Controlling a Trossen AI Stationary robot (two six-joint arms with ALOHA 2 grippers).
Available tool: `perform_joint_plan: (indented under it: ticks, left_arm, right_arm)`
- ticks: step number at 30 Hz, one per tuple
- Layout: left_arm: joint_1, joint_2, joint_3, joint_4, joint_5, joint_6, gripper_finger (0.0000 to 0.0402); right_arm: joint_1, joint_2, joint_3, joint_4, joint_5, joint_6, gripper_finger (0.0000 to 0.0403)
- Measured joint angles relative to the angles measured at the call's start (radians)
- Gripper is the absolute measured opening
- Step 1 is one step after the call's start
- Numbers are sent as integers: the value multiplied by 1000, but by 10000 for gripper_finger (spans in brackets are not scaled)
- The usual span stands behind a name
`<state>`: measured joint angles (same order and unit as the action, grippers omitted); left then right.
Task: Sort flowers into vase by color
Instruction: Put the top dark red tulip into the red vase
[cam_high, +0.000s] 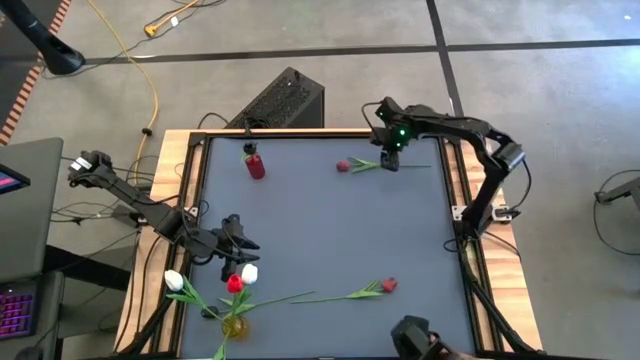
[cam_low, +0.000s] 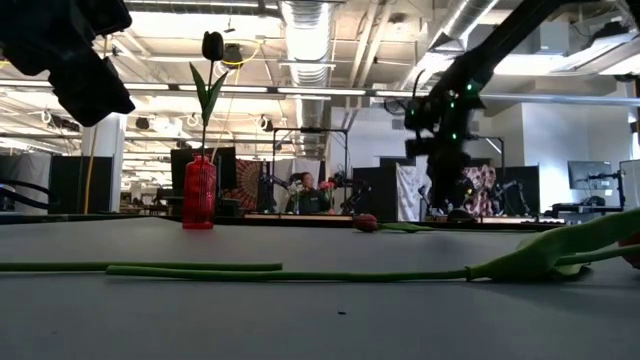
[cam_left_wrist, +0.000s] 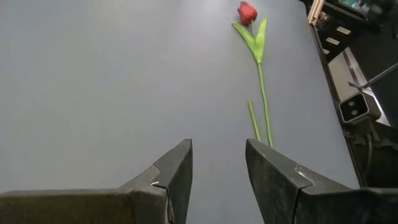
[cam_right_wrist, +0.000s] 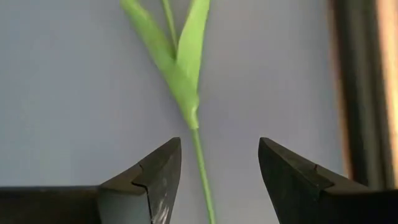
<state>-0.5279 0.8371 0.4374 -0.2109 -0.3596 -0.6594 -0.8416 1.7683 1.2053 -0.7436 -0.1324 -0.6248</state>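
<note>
The right end effector hangs over the far side of the grey bench, its fingers spread wide and empty. The thin green stem of a red-headed artificial tulip lies flat directly below, running between them. The left end effector is also open, holding nothing. Just beside it, a small yellow vase holds red and white tulips, and a second red tulip lies ahead of its fingers. A red vase carries a dark tulip.
</note>
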Motion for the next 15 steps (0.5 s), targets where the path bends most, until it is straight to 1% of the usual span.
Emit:
perform_joint_plan:
  ticks: [4, 7, 11, 15]
  left_arm:
    - [9, 0, 0, 0, -4, -4, 137]
    - [15, 0, 0, 0, -5, -9, 137]
    - [28, 0, 0, -1, -6, -10, 137]
    - [38, 0, 0, -1, -7, -9, 137]
  right_arm:
    - [-9, 68, 0, -12, 0, -45, 236]
    - [-7, 105, 0, -28, 7, -64, 224]
    - [-3, 132, 2, -17, 107, -68, 205]
    - [-4, 134, 2, -16, 112, -68, 188]
